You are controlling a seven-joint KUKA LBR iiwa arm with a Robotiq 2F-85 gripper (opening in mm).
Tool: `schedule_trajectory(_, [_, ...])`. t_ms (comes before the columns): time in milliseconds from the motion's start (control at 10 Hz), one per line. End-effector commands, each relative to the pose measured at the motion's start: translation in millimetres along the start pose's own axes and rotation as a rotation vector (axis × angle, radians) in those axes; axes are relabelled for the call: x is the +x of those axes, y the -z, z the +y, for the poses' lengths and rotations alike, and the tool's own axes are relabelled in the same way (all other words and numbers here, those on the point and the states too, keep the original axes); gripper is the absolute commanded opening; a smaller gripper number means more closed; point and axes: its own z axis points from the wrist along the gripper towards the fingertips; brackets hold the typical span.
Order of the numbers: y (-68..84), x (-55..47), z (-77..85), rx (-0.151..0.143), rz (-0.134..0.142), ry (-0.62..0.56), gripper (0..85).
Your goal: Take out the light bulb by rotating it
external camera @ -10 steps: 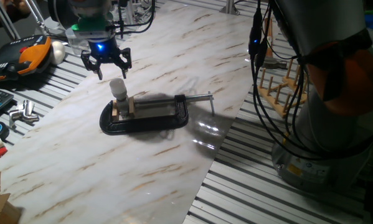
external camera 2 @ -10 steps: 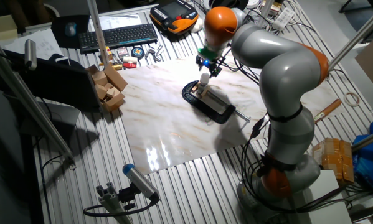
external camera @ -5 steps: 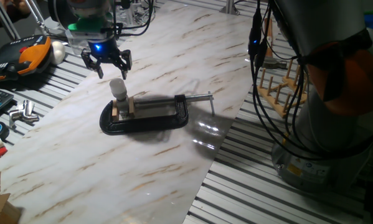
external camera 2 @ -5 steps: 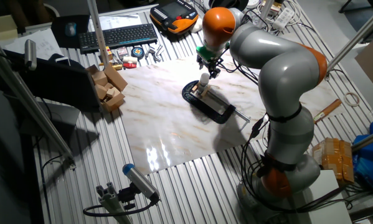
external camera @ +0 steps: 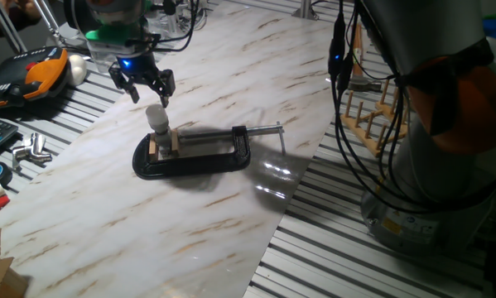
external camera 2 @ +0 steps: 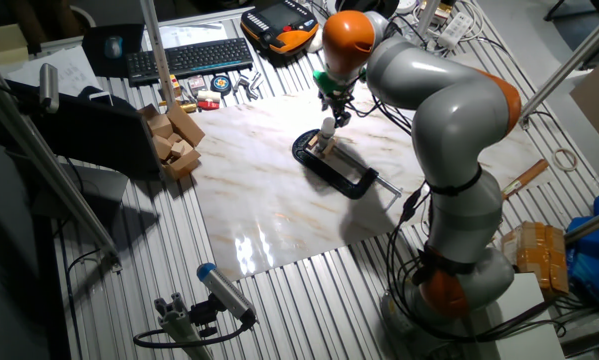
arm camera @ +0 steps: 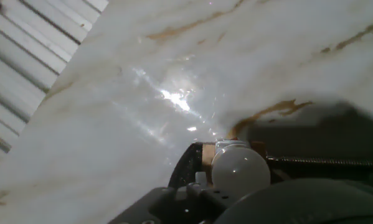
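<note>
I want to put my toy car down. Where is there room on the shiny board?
The marble board is bare in front of the black clamp and beyond it. It's crowded where the hand hovers over the light bulb.

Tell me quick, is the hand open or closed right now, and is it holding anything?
Hand: open, holding nothing, hovering above the light bulb without touching it.

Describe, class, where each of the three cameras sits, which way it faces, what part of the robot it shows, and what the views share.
One fixed view: low beside the table, looking across the marble board at the clamp; shows the claw and arm base.
Other fixed view: high up, looking down on the table; shows the whole arm.
Hand view: on the hand, looking down; shows only a dark edge of the hand.
All three show the light bulb.
</note>
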Motion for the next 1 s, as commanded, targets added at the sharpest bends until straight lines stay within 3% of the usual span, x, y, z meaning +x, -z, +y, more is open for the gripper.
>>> schedule_trajectory(0, [-0.9, -0.3, 0.0, 0.100, -0.022, -1.375, 68.0])
schedule_trajectory(500, [-6.0, -1.6, -1.1, 0.122, 0.015, -1.365, 68.0])
schedule_trajectory(700, [-9.1, -2.5, -2.0, 0.118, 0.041, -1.354, 68.0])
schedule_trajectory(900, [-10.3, -2.5, -2.1, 0.119, 0.050, -1.349, 68.0])
